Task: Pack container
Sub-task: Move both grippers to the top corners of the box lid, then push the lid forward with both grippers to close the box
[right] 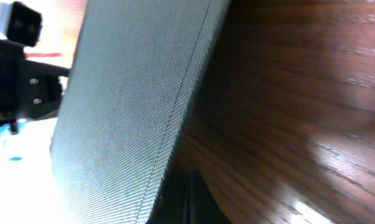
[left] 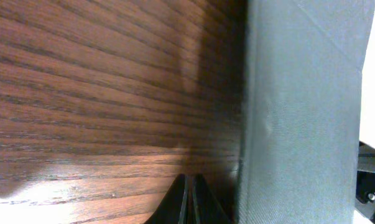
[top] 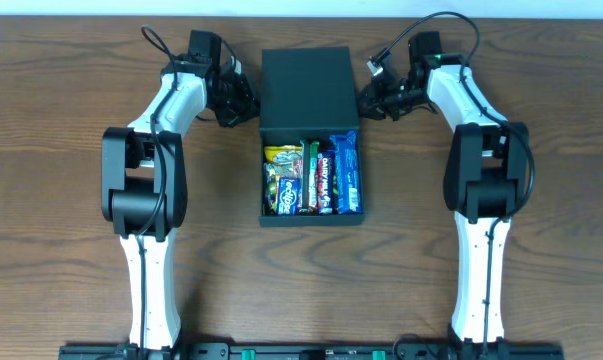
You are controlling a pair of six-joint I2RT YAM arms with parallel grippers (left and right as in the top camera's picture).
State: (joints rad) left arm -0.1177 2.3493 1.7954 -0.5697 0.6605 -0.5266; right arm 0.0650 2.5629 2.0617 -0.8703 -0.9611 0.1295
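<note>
The dark teal-grey container (top: 310,221) sits at mid-table with its flap lid (top: 305,88) folded back toward the far side. Several candy packets (top: 321,180) fill the open box. My left gripper (top: 249,108) is shut and empty, low at the lid's left edge. In the left wrist view its tips (left: 188,180) rest together on the wood, just beside the lid's side (left: 299,124). My right gripper (top: 366,100) is shut and empty at the lid's right edge. The right wrist view shows its tips (right: 190,183) next to the lid (right: 131,112).
The wooden table (top: 71,120) stretches to both sides of the container. Both arms reach in from the near edge and bend inward toward the lid, with cables looping above them at the far side.
</note>
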